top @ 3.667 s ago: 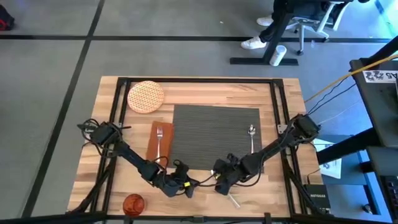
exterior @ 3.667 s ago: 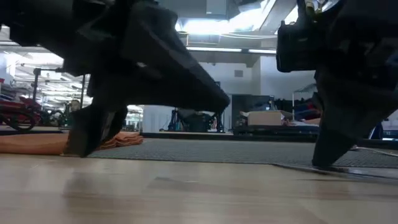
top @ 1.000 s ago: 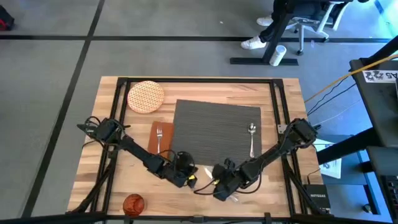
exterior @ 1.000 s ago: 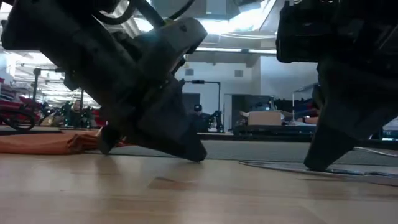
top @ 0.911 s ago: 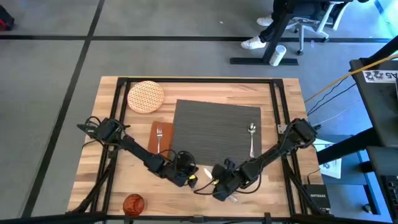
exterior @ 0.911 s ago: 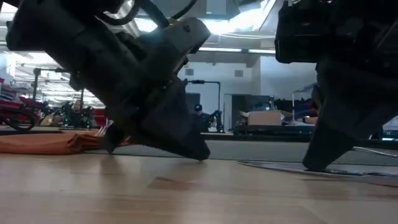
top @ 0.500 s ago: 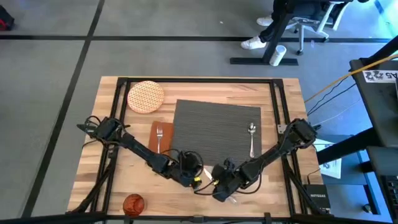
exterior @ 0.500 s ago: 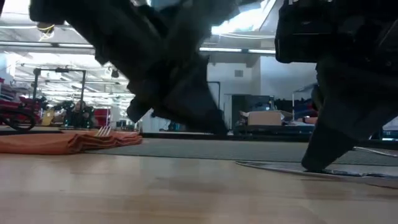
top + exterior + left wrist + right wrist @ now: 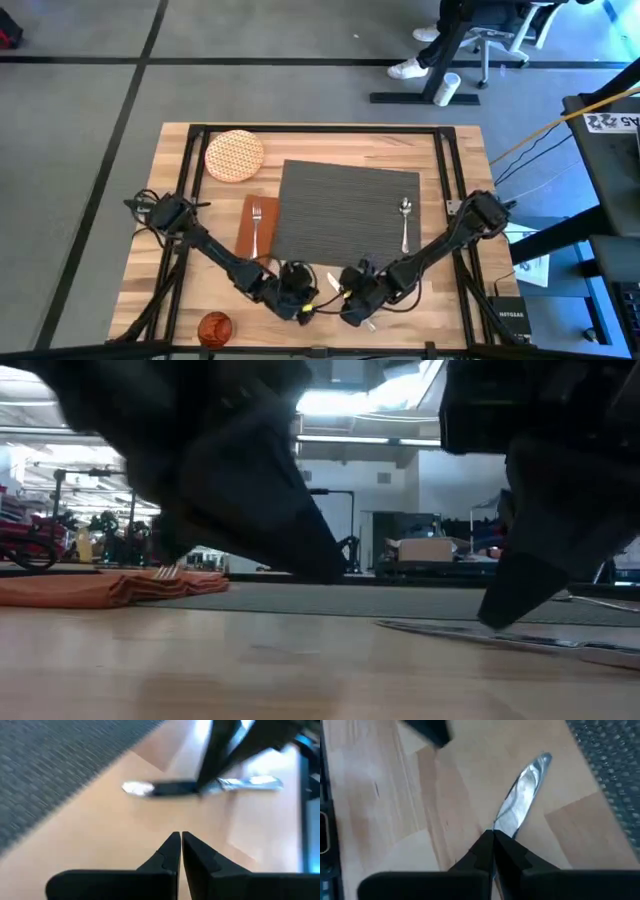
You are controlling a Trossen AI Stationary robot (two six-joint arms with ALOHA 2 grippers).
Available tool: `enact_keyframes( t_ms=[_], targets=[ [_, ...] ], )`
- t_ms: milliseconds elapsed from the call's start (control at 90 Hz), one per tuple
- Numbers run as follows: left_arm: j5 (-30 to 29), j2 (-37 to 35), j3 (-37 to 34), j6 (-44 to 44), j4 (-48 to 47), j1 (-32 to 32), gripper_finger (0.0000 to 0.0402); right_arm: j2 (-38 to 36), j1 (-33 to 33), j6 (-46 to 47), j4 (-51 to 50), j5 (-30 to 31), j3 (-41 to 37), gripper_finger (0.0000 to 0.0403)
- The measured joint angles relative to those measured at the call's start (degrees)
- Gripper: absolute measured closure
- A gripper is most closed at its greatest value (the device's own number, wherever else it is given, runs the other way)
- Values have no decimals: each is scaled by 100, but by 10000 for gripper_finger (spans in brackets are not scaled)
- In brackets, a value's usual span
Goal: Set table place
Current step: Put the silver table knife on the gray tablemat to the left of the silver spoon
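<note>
The silver knife (image 9: pixel 336 286) lies on the bare wood near the table's front edge, in front of the dark grey placemat (image 9: pixel 345 208). My right gripper (image 9: pixel 350 300) is shut on it. My left gripper (image 9: pixel 314 296), shut and with nothing in it, hovers just left of the knife (image 9: pixel 250 782). On the long brown napkin (image 9: pixel 250 238), left of the placemat, lies the fork (image 9: pixel 257 222). The spoon (image 9: pixel 404 225) rests on the placemat's right part. The orange-patterned plate (image 9: pixel 234 155) sits far left and the orange cup (image 9: pixel 214 326) near left. My right gripper pinches the knife between its two fingertips (image 9: pixel 490 845), at about the middle of its length (image 9: pixel 506 822). The fingers slant down from above and from the table's right. The blade (image 9: pixel 532 770) reaches out beyond the tips. The knife (image 9: pixel 470 635) stays low along the tabletop.
Black rails (image 9: pixel 190 180) run along the table's (image 9: pixel 330 145) sides under both arms. Bare wood lies between the placemat's near edge and the front rail. A person's legs and a chair (image 9: pixel 470 40) are on the floor beyond the far edge.
My left gripper has risen from the placemat's near edge and drawn back toward the table's near edge, ending close to the knife. My right gripper has stayed on the knife, almost still.
</note>
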Motion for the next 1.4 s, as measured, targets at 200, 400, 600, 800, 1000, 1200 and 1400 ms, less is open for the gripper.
enact_keyframes(
  t_ms=[200, 400, 600, 800, 1000, 1200, 1400],
  targets=[
    [-7, 0, 1, -100, -12, -51, 402, -151, 213, 413, -916, -33, 125, 403],
    [17, 190, 1, -74, 168, 265, 402, -85, 524, 1017, -1009, -228, 141, 403],
    [147, 256, 1, 89, 441, 504, 402, -93, 633, 1238, -931, -192, 148, 403],
    [186, 283, 1, 195, 441, 604, 402, -94, 630, 1243, -892, -175, 148, 403],
    [278, 397, -1, 111, 427, 645, 402, -94, 573, 1211, -884, 155, 149, 403],
    [141, 351, -1, 232, 474, 589, 402, -80, 249, 723, -740, 921, 149, 403],
    [191, 343, -1, -130, 459, 440, 402, 186, 5, 150, -380, 665, 153, 403]
  ],
)
